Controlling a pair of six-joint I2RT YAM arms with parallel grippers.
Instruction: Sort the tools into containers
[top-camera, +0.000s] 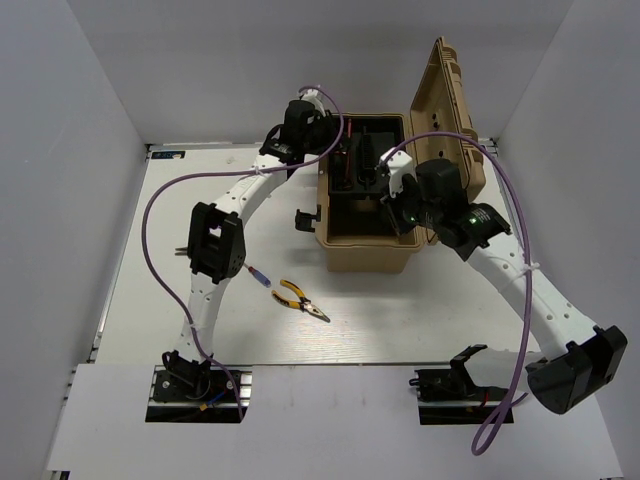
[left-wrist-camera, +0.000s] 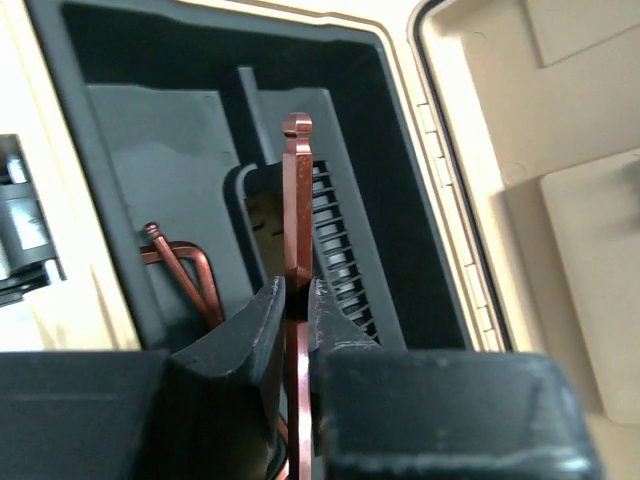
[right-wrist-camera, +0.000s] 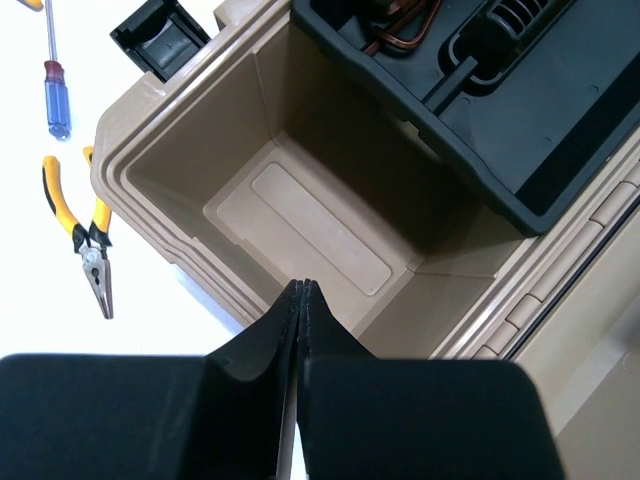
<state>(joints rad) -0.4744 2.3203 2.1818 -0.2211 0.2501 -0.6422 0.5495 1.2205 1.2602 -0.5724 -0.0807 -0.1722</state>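
Hex key (left-wrist-camera: 297, 200) stands upright, clamped in the left gripper (left-wrist-camera: 298, 300), over the black tray (left-wrist-camera: 150, 160); a second key (left-wrist-camera: 185, 262) lies at its lower left. Right gripper (right-wrist-camera: 302, 292), closed on nothing, hangs over the bare bay of the box (right-wrist-camera: 200, 130); pliers (right-wrist-camera: 85, 235) and screwdriver (right-wrist-camera: 55, 95) lie outside at left.

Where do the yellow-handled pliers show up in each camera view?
Top external: the pliers lie on the white table, lower centre, just near-left of the tan toolbox.
Left wrist: not in this picture.
Right wrist: far left, mid-height, on the table beside the toolbox's outer wall.
Shared landmark: the tan toolbox, seen in all three views.
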